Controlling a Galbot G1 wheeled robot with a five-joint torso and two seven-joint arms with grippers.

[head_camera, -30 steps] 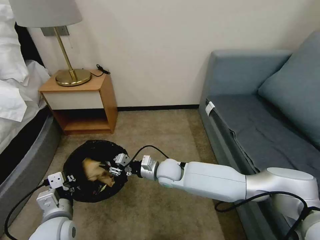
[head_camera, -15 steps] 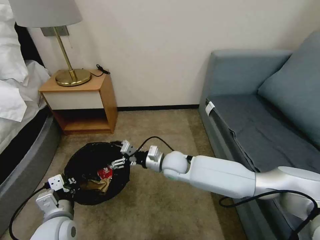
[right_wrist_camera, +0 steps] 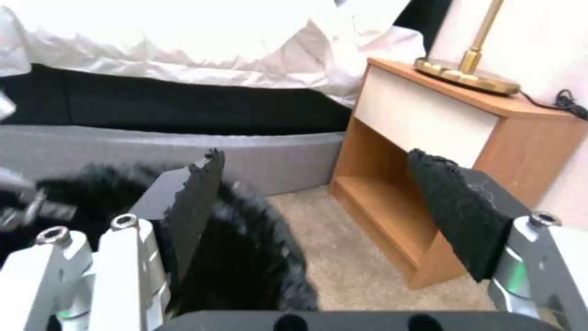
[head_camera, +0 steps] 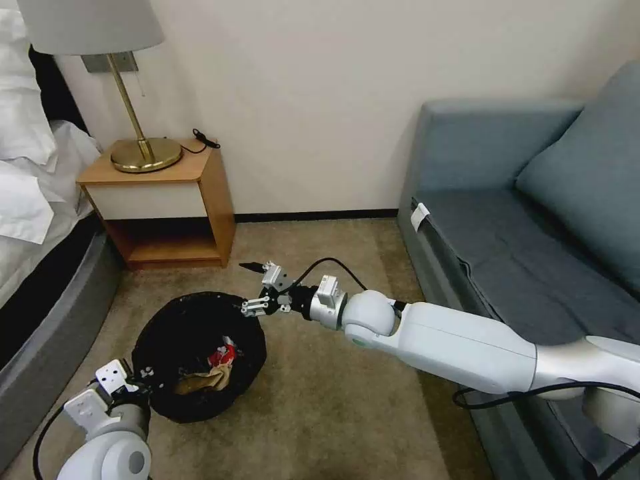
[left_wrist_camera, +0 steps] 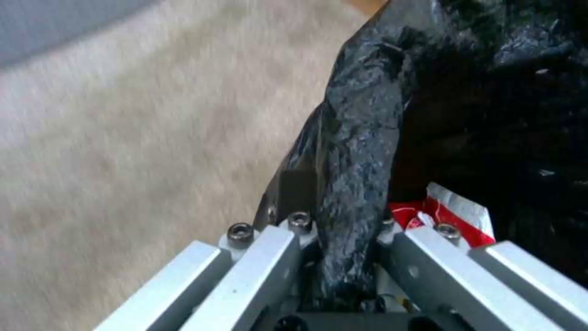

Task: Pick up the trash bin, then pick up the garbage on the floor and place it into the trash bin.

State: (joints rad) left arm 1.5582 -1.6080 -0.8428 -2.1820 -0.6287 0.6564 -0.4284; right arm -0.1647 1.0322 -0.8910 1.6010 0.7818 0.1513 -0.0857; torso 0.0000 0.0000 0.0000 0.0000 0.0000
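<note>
Head view: bin (head_camera: 175, 320) pinched at rim by left gripper (head_camera: 137, 379); red wrapper (head_camera: 223, 353), tan paper (head_camera: 203, 381) inside; right gripper (head_camera: 257, 288) wide, empty; carpet (head_camera: 333, 400) bare.

Legible text: none on any surface.
Red snack wrapper (left_wrist_camera: 450, 216): white marks on the red print, too small to read; it lies inside the trash bin (head_camera: 200, 347).
Sofa tag (head_camera: 420, 217): small white tag on the seat edge at about 2 o'clock from the bin, blank as far as can be told.
Numbers, brands, signs: none readable on the nightstand (head_camera: 167, 200), lamp (head_camera: 143, 150) or arms.
</note>
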